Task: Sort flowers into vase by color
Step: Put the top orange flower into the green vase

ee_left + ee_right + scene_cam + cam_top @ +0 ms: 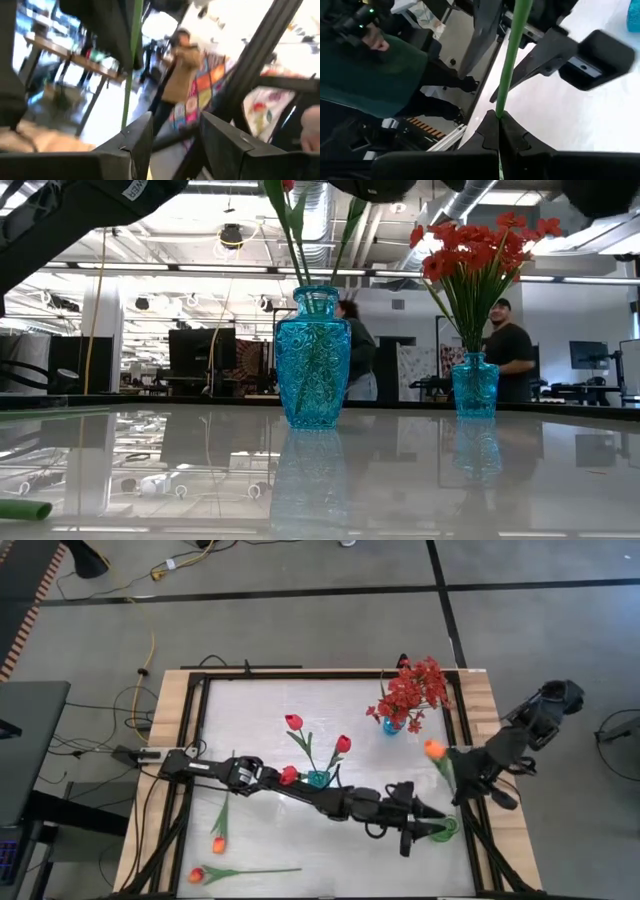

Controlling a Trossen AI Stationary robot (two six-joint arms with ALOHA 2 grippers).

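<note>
An orange tulip (434, 749) on a green stem (512, 60) hangs over the table's near right part, with my right gripper (457, 783) (498, 117) shut on the stem. My left gripper (420, 828) (175, 130) is open, and its fingers (547, 52) stand on one side of the same stem. Whether they touch it I cannot tell. Red tulips stand in the middle blue vase (318, 778) (312, 355). Red sprays fill the far blue vase (392, 725) (475, 385). Two orange tulips (218, 838) (197, 875) lie flat at the near left. My right gripper pinches the tulip's stem (501, 107) between its two shut fingers, a short way below the orange bud (434, 749). The fingers come from the table's right side, slanting down, and lie across the stem. The stem runs on past them toward the near edge.
My left arm (300, 790) stretches across the table's middle, close by the tulip vase. The wooden frame (480, 690) borders the white table top. A green stem end (20, 508) lies on the table in the low view. People stand in the room beyond.
</note>
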